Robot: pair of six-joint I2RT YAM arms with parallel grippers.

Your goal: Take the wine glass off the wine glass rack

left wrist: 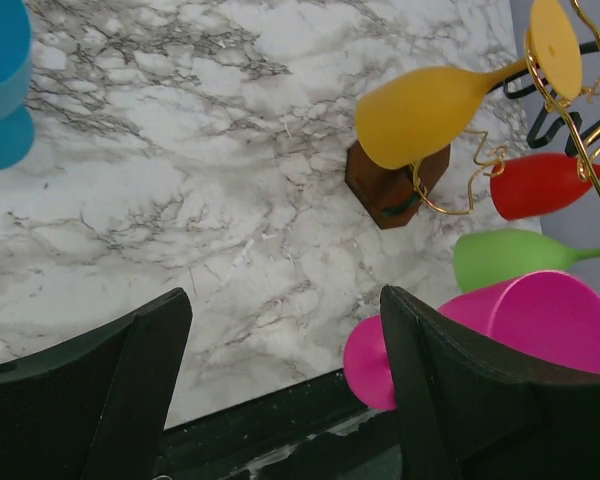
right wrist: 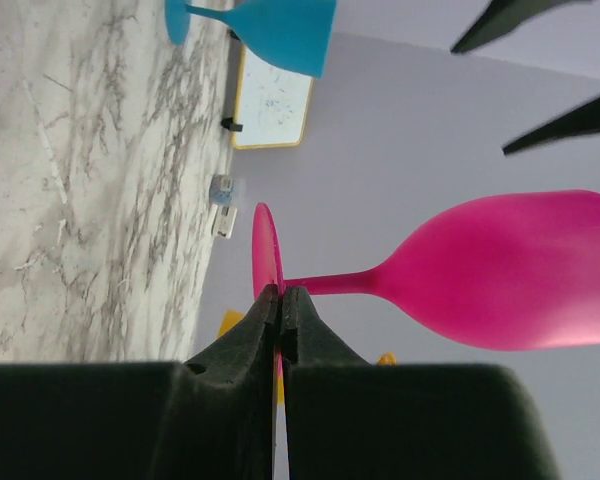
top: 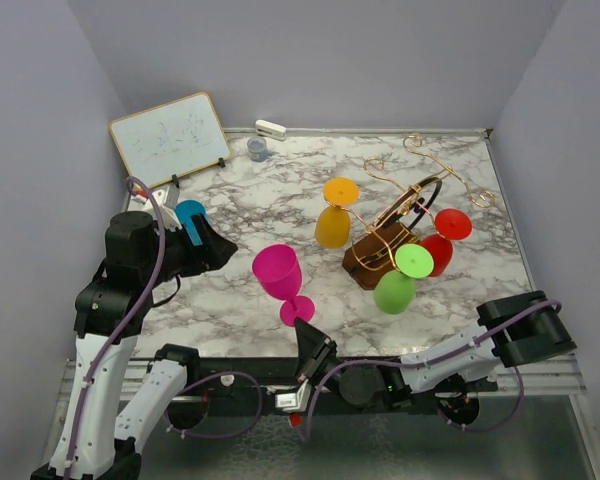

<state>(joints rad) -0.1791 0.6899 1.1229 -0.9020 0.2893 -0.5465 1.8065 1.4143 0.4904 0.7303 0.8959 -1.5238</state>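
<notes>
A pink wine glass (top: 279, 272) is upright in the air near the table's front edge, off the wine glass rack. My right gripper (top: 302, 332) is shut on the rim of its foot (right wrist: 265, 250), and the table lies well below it in the right wrist view. The copper wire wine glass rack (top: 395, 222) on its wooden base (left wrist: 390, 185) stands at the right. A yellow glass (top: 333, 226), a red glass (top: 438, 250) and a green glass (top: 395, 290) hang on it. My left gripper (top: 223, 250) is open and empty, left of the pink glass (left wrist: 550, 320).
A blue glass (top: 190, 213) stands just behind my left gripper. A small whiteboard (top: 170, 135) stands at the back left, with a grey cup (top: 257, 149) and a white stapler (top: 270, 128) beside it. Grey walls close in the marble table (top: 240, 190).
</notes>
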